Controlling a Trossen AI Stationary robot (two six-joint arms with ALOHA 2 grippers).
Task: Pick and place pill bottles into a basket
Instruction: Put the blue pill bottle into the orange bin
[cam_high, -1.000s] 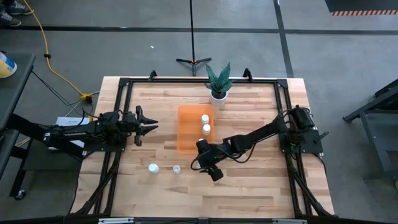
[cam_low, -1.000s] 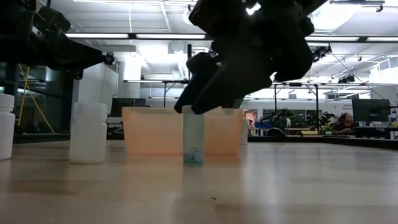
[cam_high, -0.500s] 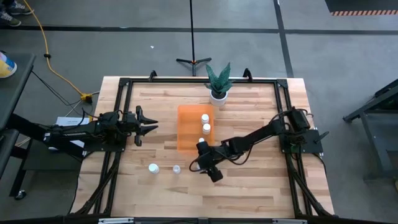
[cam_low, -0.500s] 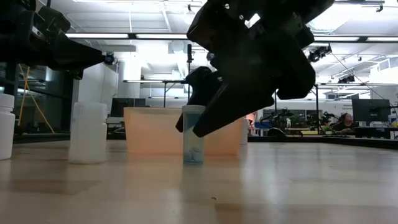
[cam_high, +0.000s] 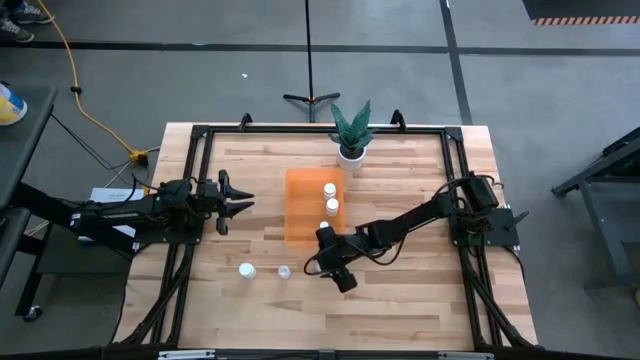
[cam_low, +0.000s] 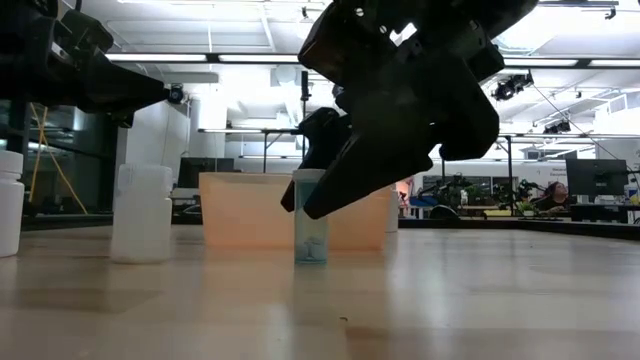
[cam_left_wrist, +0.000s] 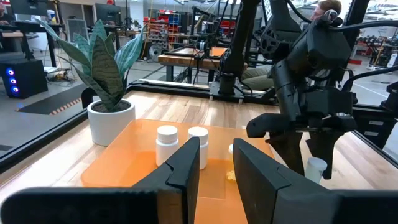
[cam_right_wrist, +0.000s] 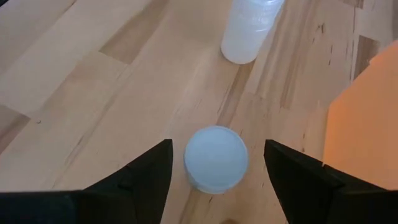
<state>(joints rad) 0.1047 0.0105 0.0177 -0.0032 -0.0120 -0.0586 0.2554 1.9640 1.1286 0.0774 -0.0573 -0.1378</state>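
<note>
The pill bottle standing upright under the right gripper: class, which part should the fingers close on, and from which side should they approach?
Grip the pill bottle across its round body just below the cap, coming straight down. It stands upright and the open right gripper already straddles it.

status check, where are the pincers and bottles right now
Right pincer open, straddling a bottle on the table beside the basket. Left pincer open, waiting at table's left. Three bottles in basket; nothing in the way.
</note>
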